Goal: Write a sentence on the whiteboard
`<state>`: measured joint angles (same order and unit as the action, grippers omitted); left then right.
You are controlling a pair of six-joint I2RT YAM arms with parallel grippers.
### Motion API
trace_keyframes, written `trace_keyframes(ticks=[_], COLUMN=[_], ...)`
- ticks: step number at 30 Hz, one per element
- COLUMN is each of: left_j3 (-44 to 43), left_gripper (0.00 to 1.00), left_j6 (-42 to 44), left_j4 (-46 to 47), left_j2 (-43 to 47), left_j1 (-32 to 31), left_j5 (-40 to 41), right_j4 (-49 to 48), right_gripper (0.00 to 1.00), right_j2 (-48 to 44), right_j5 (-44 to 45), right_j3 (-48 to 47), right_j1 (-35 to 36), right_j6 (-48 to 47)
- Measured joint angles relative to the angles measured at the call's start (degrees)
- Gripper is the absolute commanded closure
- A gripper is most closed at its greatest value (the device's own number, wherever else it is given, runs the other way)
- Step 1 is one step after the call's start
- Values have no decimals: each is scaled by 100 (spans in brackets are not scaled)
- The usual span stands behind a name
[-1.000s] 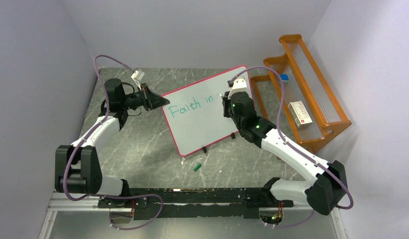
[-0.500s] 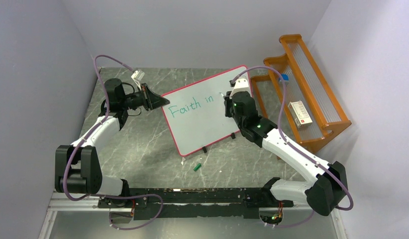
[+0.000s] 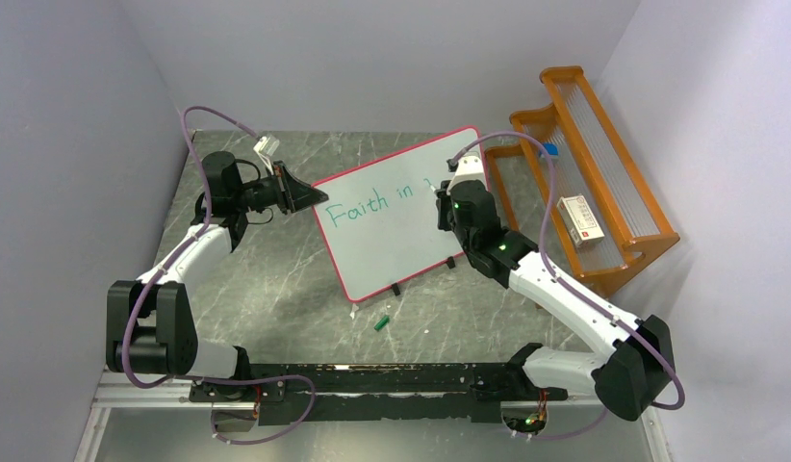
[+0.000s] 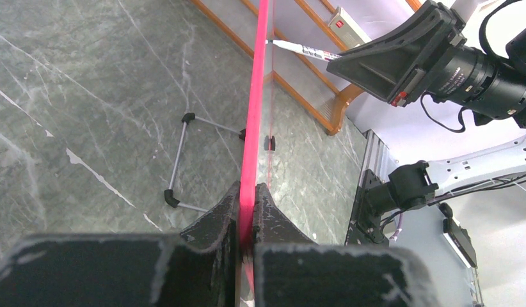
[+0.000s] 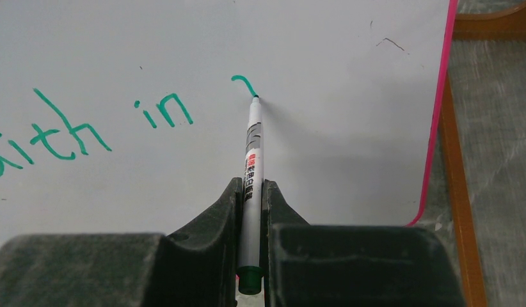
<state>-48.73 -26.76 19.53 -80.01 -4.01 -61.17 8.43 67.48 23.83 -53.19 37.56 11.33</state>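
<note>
The whiteboard (image 3: 392, 241) stands tilted on small black feet at mid table. My left gripper (image 3: 315, 197) is shut on its pink-red frame (image 4: 255, 121) at the left edge. The sentence (image 3: 370, 204) reads "Faith in" in green, plus one short curved stroke (image 5: 242, 81) to the right of "in" (image 5: 164, 110). My right gripper (image 5: 251, 192) is shut on a white marker (image 5: 253, 147) with a green end. The marker tip touches the board at the end of that stroke. In the top view my right gripper (image 3: 442, 185) is at the board's right part.
An orange wooden rack (image 3: 589, 183) stands right of the board, holding a white box (image 3: 579, 217). A green marker cap (image 3: 381, 321) lies on the table in front of the board. Grey walls close in on the left, back and right.
My right gripper has shifted slightly right along the board, and a new short green stroke has appeared after "in". The left arm has not moved.
</note>
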Motion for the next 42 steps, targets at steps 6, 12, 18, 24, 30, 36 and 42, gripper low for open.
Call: trace_keyframes(ticks=[6, 12, 18, 24, 30, 36, 42], left_j3=[0, 0, -2, -2, -4, -11, -13], left_gripper=[95, 95, 95, 95, 95, 95, 95], left_j6=[2, 4, 4, 4, 4, 7, 7], left_j4=[0, 0, 0, 0, 0, -13, -13], left_j2=[0, 0, 0, 0, 0, 0, -4], left_j1=[0, 0, 0, 0, 0, 0, 0], left_j5=[-4, -7, -7, -9, -9, -7, -7], right_j4=[2, -2, -55, -140, -214, -210, -195], right_gripper=[100, 100, 100, 100, 100, 100, 100], right_j2=[-28, -33, -33, -9, 57, 111, 114], right_j5=[15, 37, 55, 52, 52, 13, -44], right_j3=[11, 11, -11, -59, -118, -138, -142], right_j1=[-2, -22, -42, -59, -92, -114, -122], right_j6=[-2, -9, -31, -72, -105, -109, -105])
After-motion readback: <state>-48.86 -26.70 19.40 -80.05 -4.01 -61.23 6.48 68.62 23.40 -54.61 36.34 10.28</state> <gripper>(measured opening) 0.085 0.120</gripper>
